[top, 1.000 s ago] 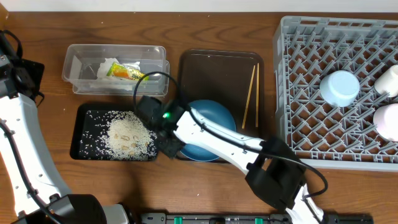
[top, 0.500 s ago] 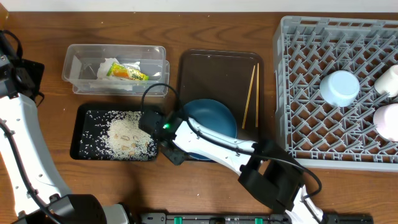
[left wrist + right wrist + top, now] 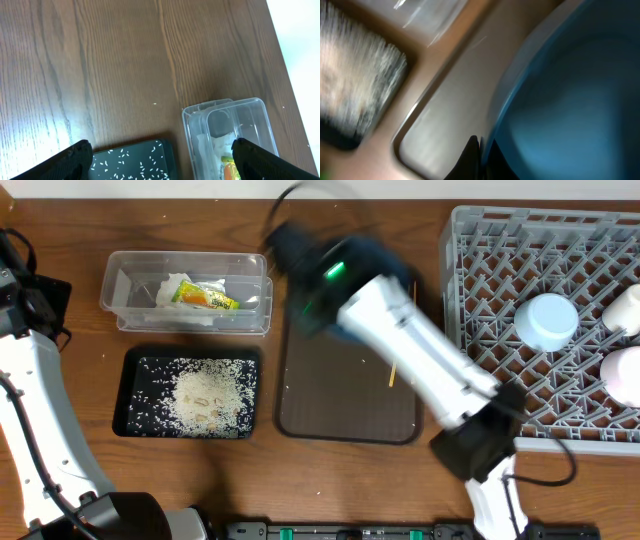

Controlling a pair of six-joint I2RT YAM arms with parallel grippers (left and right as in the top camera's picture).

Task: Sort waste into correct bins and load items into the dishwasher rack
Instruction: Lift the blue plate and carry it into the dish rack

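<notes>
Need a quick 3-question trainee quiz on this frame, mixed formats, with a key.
1. True or false: the rice grains lie in the clear tub.
2. The right gripper is: A) open and empty; B) shut on the rim of the blue plate; C) out of every view.
3. Which bin holds the snack wrapper?

Key
1. False: they lie in the black tray.
2. B.
3. The clear tub.
</notes>
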